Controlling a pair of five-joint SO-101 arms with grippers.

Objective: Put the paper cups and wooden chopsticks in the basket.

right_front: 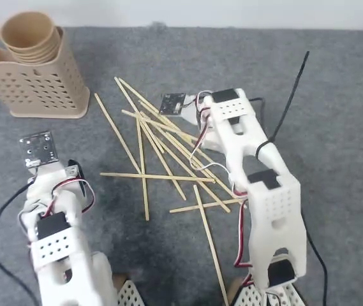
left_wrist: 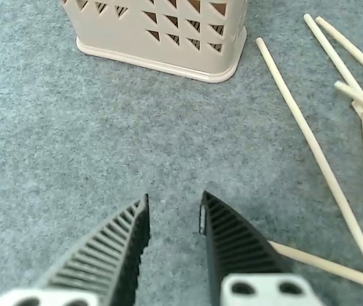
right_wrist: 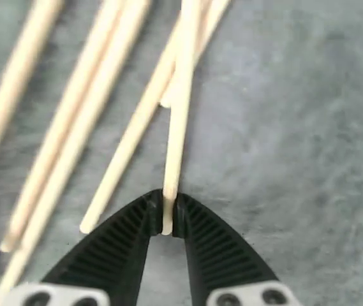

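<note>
**Right end effector (right_wrist: 167, 213) clamped on the end of one chopstick, basket off to the far left**

The right end effector's black ribbed fingers are closed narrow on a pale wooden chopstick (right_wrist: 176, 127). They pinch it at its very end, so its long axis runs straight out ahead of the jaws, in line with them. It lies low among the loose wooden chopsticks (right_front: 149, 146) scattered in the middle of the grey felt-covered worktop (right_front: 334, 95).

The beige perforated plastic basket (right_front: 41, 83) stands at the far left corner, well apart from this arm. A stack of brown paper cups (right_front: 31, 35) already sits inside it. From the right arm the basket lies to the left and farther back, beyond the left arm.

The left end effector (left_wrist: 173, 204) is the nearer one. It faces the basket's wall with bare worktop between, its fingers moderately parted and holding nothing. One loose chopstick lies just beside one of its fingers.

The carry looks long, and the end grip will probably let the chopstick swing or droop.
</note>
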